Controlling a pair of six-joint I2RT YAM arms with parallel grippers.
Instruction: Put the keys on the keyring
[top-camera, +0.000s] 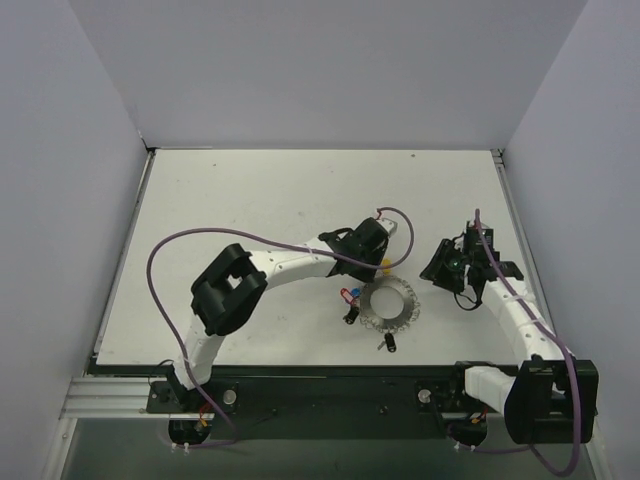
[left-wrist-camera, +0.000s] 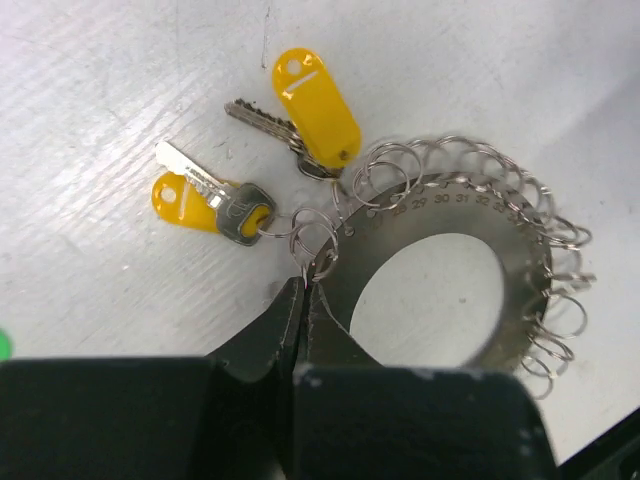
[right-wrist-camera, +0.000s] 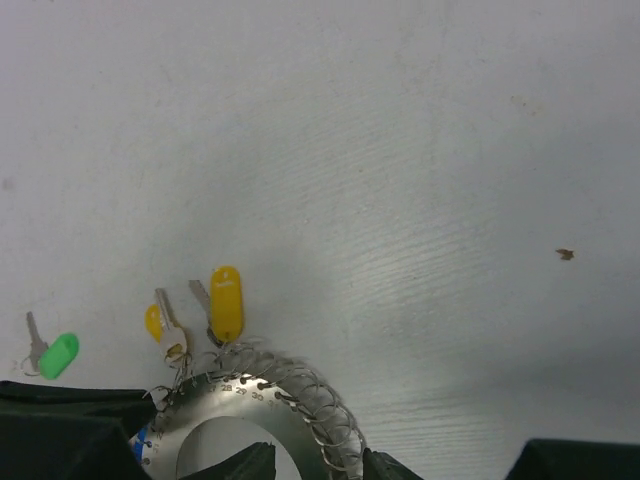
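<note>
keyring (left-wrist-camera: 520, 280): flat numbered metal disc edged with small split rings, lying on table (top-camera: 250, 200), near the front edge. left hand (left-wrist-camera: 303, 300): fingers pressed together, nipping a rim ring. two yellow-tagged keys (left-wrist-camera: 315, 100): just beside. right hand (top-camera: 447, 265): well apart; partly open; whether opening further cannot be told.
</note>
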